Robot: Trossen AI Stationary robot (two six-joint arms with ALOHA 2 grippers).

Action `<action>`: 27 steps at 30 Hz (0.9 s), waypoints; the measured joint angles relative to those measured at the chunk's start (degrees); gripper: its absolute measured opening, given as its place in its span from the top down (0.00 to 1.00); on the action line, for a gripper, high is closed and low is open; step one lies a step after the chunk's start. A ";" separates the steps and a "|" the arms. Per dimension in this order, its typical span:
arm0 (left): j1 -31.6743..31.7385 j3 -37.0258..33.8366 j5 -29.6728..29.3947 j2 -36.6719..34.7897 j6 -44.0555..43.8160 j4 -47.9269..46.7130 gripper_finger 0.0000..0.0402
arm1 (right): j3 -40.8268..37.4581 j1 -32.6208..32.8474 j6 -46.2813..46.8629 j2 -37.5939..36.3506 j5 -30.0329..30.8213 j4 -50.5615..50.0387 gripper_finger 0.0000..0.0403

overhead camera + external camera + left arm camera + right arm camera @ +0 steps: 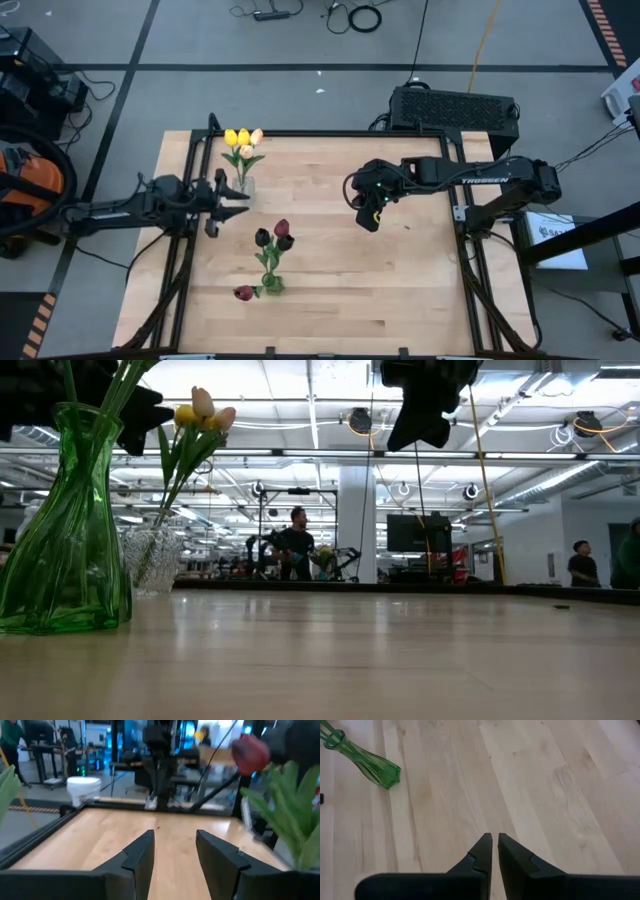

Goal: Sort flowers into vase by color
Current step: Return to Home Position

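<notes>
A clear glass vase (244, 186) at the table's far left holds yellow and cream tulips (241, 140), also seen in the low view (200, 412). A green glass vase (272, 284) nearer the front holds dark red tulips (276, 236); one head (243, 293) leans out low toward the left. My left gripper (236, 197) points level beside the clear vase, open and empty (175, 847); a dark red tulip (252, 752) and leaves show past it. My right gripper (370, 216) hangs over the table's middle right, shut on nothing (495, 840).
Bare wooden tabletop (400, 290) stretches right of the vases and under my right gripper. A black frame (330, 133) rims the table. A black box (455, 108) sits beyond the far edge. People stand in the room behind (295, 545).
</notes>
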 joint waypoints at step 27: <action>-5.18 -12.12 -0.80 -12.17 -2.54 14.19 0.62 | 0.00 0.00 -1.09 -0.85 0.02 -0.07 0.94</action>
